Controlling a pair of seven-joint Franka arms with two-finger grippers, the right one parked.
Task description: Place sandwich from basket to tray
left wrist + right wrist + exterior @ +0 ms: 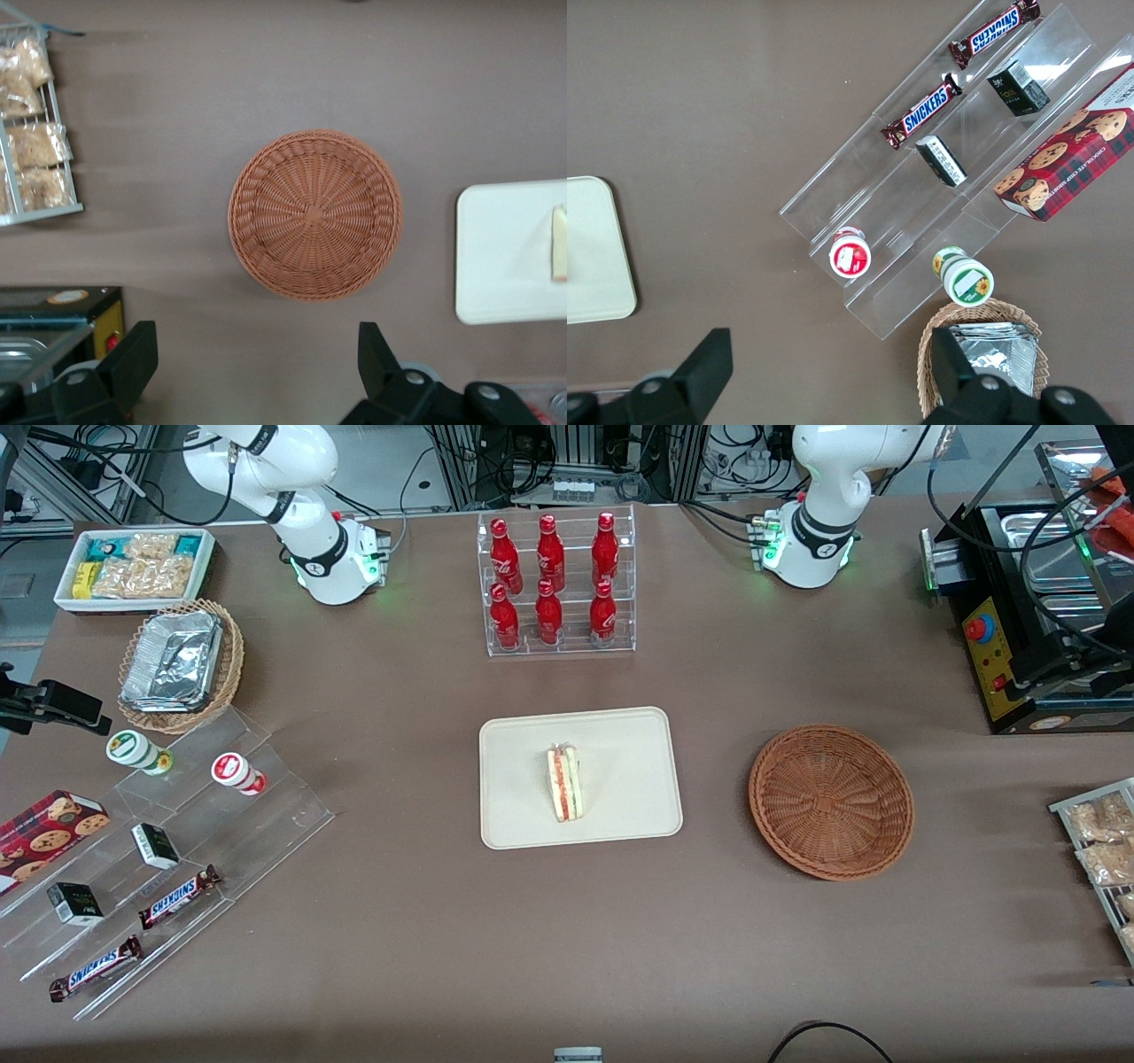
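A: Where are we seeing the sandwich (563, 783)?

B: It's lying on the tray (620, 815), about mid-table (399, 921). The basket (831, 802) is sitting beside it, toward the working arm's end, with nothing in it.

A: And the gripper (257, 367)?

B: We're looking at it hanging high above the basket, jaws spread wide, gripping nothing.

The front view looks steeply down over the whole counter (399, 921). The left wrist view faces straight down from high above the basket (314, 215), with the gripper (257, 372) at its edge, jaws apart. Both views share the basket (831, 802) and tray (620, 779).
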